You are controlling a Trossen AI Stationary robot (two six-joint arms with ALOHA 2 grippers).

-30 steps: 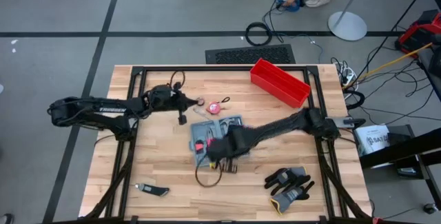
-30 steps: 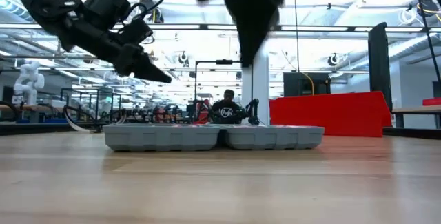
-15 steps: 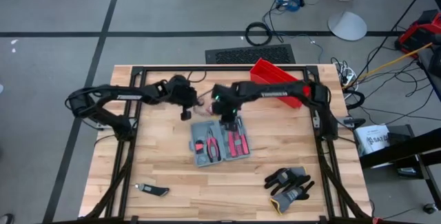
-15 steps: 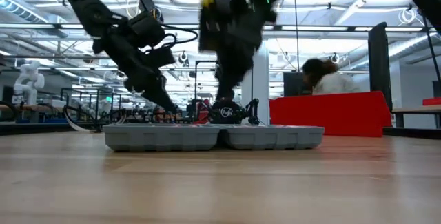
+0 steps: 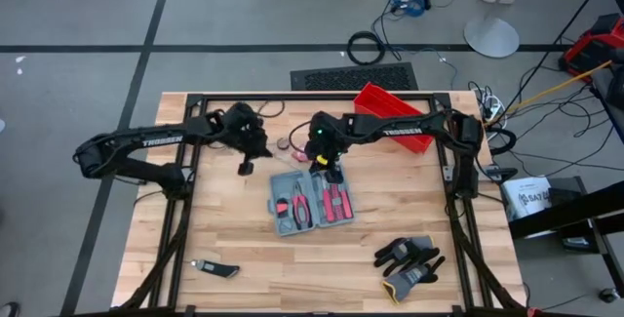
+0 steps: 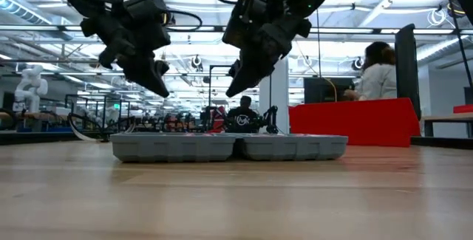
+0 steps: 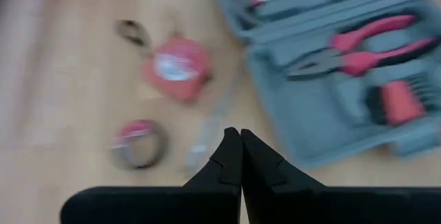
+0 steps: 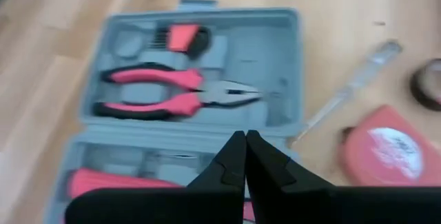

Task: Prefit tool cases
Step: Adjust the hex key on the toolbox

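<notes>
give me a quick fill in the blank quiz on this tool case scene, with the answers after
1. The tool case lies ____ on the table.
2. The pliers in it have ____ handles.
3. The left gripper and the right gripper are both ____.
4. The gloves lie ____ the case.

Answers: open; red; shut; outside

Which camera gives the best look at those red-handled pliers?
The right wrist view: the pliers lie large in the open tool case. The left wrist view shows them blurred, the high view tiny, and the low view shows only the case's grey side.
</notes>
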